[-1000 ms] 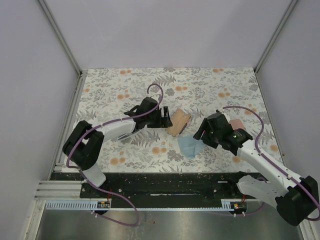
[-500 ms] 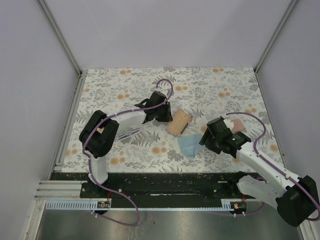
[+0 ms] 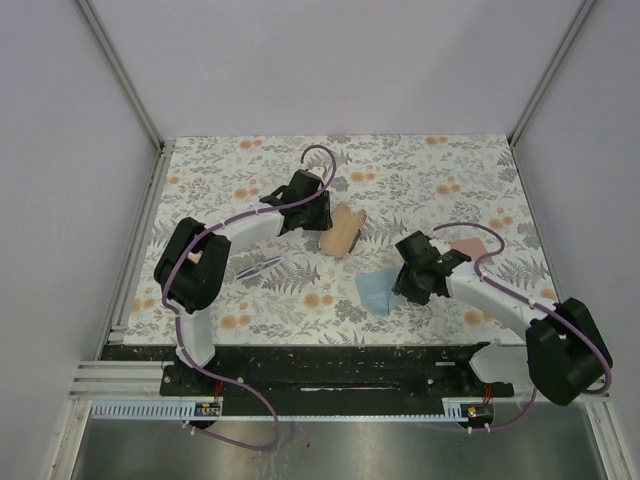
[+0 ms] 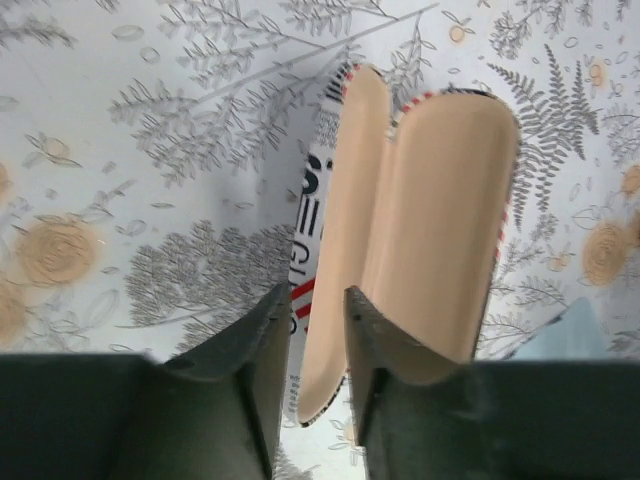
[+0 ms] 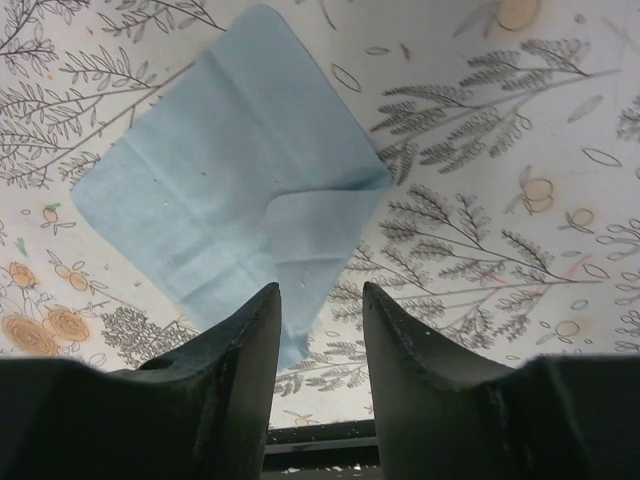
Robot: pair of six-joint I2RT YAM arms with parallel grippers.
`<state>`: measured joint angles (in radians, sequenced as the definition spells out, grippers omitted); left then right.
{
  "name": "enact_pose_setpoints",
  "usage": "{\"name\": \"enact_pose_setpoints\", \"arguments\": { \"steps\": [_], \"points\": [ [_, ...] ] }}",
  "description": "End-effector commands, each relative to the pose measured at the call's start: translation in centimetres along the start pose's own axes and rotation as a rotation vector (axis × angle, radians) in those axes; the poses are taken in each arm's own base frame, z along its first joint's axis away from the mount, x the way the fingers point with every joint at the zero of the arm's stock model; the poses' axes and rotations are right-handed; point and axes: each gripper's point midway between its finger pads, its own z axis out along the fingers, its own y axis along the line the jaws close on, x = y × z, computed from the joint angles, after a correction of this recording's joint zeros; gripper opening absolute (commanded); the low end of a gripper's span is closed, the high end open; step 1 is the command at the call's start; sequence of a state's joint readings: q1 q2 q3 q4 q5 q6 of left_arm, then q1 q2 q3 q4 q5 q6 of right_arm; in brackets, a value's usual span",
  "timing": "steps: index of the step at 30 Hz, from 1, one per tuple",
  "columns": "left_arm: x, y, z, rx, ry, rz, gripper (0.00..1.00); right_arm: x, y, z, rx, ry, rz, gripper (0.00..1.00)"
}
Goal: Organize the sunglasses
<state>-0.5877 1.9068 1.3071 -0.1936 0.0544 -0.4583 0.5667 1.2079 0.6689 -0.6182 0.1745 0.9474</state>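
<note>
The slim pale, silvery-framed sunglasses (image 3: 258, 270) lie folded on the floral table, left of centre and apart from both grippers. The reddish-brown pair is not in view. My left gripper (image 3: 320, 215) (image 4: 315, 292) is shut on one flap of the open flag-printed case (image 3: 343, 232), whose tan lining (image 4: 440, 220) faces the left wrist camera. My right gripper (image 3: 405, 285) (image 5: 320, 288) is open and empty. It hangs low over the near corner of a blue cloth (image 3: 375, 290) (image 5: 230, 190).
A pink oblong case (image 3: 468, 245) lies at the right, partly hidden behind the right arm. White walls and metal rails bound the floral table (image 3: 420, 170). The black base rail (image 3: 330, 365) runs along the near edge.
My left gripper has moved back, and the flag-printed case has shifted with it. My right gripper has come down over the blue cloth.
</note>
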Motion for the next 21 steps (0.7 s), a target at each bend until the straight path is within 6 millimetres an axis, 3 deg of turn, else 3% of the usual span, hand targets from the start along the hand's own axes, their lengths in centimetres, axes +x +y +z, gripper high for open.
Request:
{"name": "enact_pose_setpoints", "arguments": {
  "steps": [1, 3, 7, 14, 18, 21],
  "points": [
    [-4.3, -0.8, -1.4, 0.037, -0.101, 0.023, 0.40, -1.8, 3.2, 0.4, -0.016, 0.001, -0.028, 0.46],
    [-4.5, -1.0, -1.9, 0.047, -0.101, 0.032, 0.52, -2.0, 3.7, 0.9, 0.011, 0.014, -0.037, 0.44],
    [-4.8, -1.4, -3.3, 0.064, -0.118, 0.061, 0.64, -2.6, 4.4, 1.4, 0.022, 0.012, -0.041, 0.42],
    [-5.5, -2.3, -7.2, 0.083, -0.159, 0.068, 0.67, -1.4, 3.5, 2.9, 0.082, 0.068, -0.067, 0.38],
    [-4.8, -3.4, -9.3, 0.106, -0.167, 0.085, 0.67, -0.3, 2.6, 3.8, 0.102, 0.102, -0.071, 0.38],
    [-3.7, -4.3, -10.6, 0.127, -0.148, 0.106, 0.67, 0.1, 2.4, 3.9, 0.105, 0.120, -0.078, 0.31]
  ]
}}
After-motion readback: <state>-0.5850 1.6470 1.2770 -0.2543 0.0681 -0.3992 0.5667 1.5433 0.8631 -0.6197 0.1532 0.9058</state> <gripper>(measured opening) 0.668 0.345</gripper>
